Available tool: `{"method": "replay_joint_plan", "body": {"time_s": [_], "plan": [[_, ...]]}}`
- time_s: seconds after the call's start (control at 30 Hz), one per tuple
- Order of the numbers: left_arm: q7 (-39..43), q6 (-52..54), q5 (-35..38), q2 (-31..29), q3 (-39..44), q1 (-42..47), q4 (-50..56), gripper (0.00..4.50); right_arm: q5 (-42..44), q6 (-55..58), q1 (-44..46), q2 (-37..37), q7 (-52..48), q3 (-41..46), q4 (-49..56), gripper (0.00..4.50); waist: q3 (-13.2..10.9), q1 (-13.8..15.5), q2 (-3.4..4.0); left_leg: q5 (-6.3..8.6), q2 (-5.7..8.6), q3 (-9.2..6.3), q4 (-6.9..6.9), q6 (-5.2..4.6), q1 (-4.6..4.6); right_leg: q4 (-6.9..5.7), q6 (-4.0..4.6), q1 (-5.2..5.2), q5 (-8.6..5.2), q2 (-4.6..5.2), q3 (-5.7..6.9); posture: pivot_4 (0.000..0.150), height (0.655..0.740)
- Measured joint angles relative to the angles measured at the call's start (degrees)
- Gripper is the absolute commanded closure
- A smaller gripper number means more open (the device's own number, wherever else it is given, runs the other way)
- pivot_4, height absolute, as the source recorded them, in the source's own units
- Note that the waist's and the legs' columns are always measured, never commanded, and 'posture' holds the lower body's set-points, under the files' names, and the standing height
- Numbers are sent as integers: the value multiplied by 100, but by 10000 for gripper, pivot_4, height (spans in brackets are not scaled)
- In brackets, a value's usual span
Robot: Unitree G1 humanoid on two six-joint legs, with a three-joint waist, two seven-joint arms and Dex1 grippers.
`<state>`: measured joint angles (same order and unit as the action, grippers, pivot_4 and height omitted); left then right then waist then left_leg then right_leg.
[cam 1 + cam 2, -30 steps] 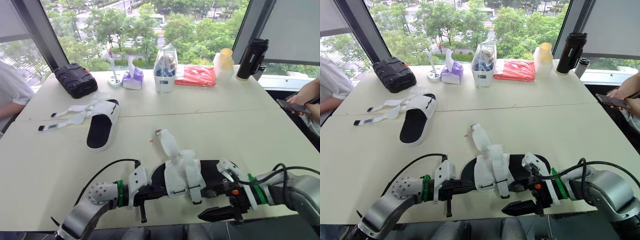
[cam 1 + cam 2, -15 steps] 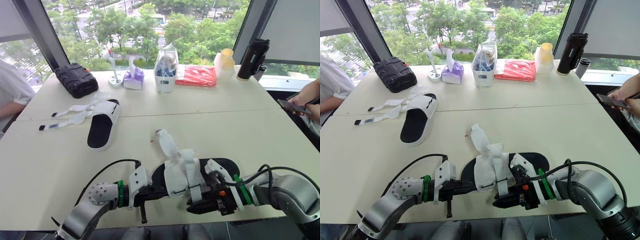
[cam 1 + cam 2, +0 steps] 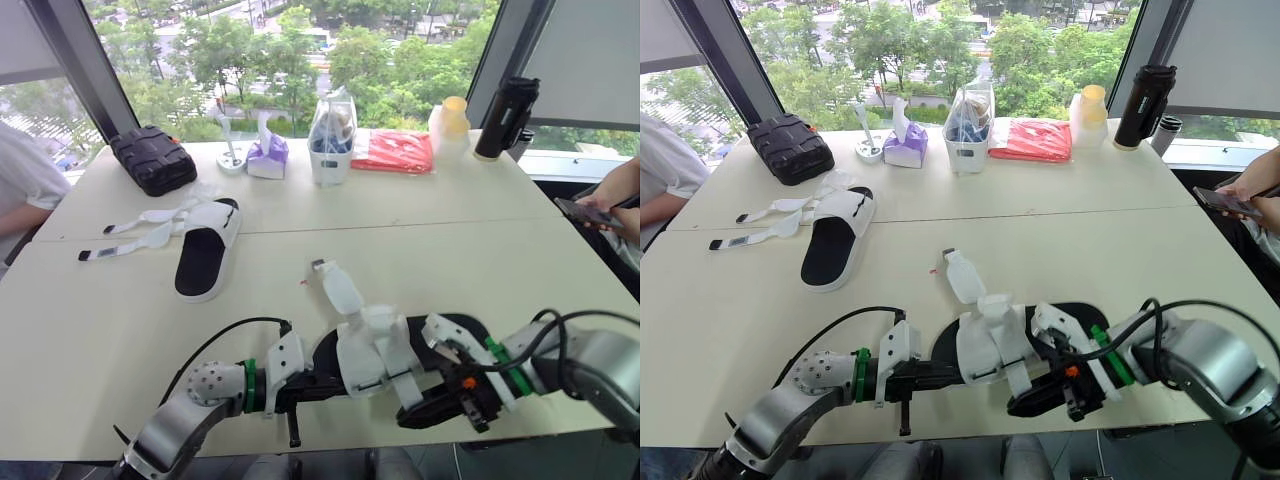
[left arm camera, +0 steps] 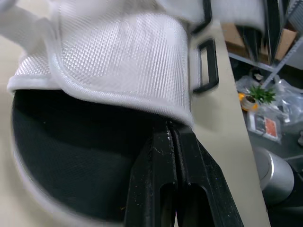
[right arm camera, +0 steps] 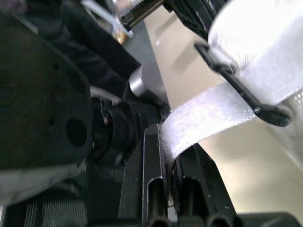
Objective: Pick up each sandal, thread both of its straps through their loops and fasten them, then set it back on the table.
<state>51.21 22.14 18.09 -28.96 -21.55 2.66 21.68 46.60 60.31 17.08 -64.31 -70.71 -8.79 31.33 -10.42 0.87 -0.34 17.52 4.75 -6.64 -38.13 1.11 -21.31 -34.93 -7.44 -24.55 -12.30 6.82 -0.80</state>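
A black-soled sandal (image 3: pixel 452 338) with white straps lies at the table's front edge. My left gripper (image 3: pixel 322 383) is shut on the edge of its white upper, just over the sole. At the sandal's near side my right gripper (image 3: pixel 412 414) is shut on a white strap (image 5: pixel 208 116) that comes out through a black loop (image 5: pixel 241 94). The other strap (image 3: pixel 341 287) lies loose, pointing away across the table. A second sandal (image 3: pixel 205 255) rests at the left with both straps (image 3: pixel 135 235) spread open.
Along the far edge stand a black case (image 3: pixel 150 158), a tissue box (image 3: pixel 266 155), a white bag (image 3: pixel 330 135), a red packet (image 3: pixel 392 152), a bottle (image 3: pixel 450 125) and a black flask (image 3: pixel 505 118). A person's hand (image 3: pixel 612 190) holds a phone at the right.
My right gripper went from open beside the sandal to shut on the strap. The sandal shifted slightly right.
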Motion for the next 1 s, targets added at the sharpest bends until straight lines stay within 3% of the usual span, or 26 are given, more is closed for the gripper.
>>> {"method": "replay_joint_plan", "body": {"time_s": [0.3,0.53,0.73,1.0], "plan": [[-2,-14,2,9,3,112,-117,45000,813,319,1658,-114,-525,472,-183,44637,0,-1,-4,0,-3,-2,-1,0,-2,0,1,-2,0,-1,3,1500,7400],[15,-17,-6,6,-7,150,-153,45000,745,294,1178,-54,-502,273,-244,44637,0,-9,-1,1,-2,1,0,-1,-2,0,1,-4,1,0,1,1500,7400],[64,-13,-2,-30,10,208,-187,45000,945,426,1382,41,-373,339,-244,44637,3,-7,5,0,-6,2,0,0,0,-2,1,-4,1,-3,0,1500,7400],[169,46,140,-41,284,616,-502,45000,2171,1357,2180,449,292,680,-480,44637,1,-7,3,-2,-6,-1,-1,3,-2,-3,5,-5,3,-3,1,1500,7400]]}}
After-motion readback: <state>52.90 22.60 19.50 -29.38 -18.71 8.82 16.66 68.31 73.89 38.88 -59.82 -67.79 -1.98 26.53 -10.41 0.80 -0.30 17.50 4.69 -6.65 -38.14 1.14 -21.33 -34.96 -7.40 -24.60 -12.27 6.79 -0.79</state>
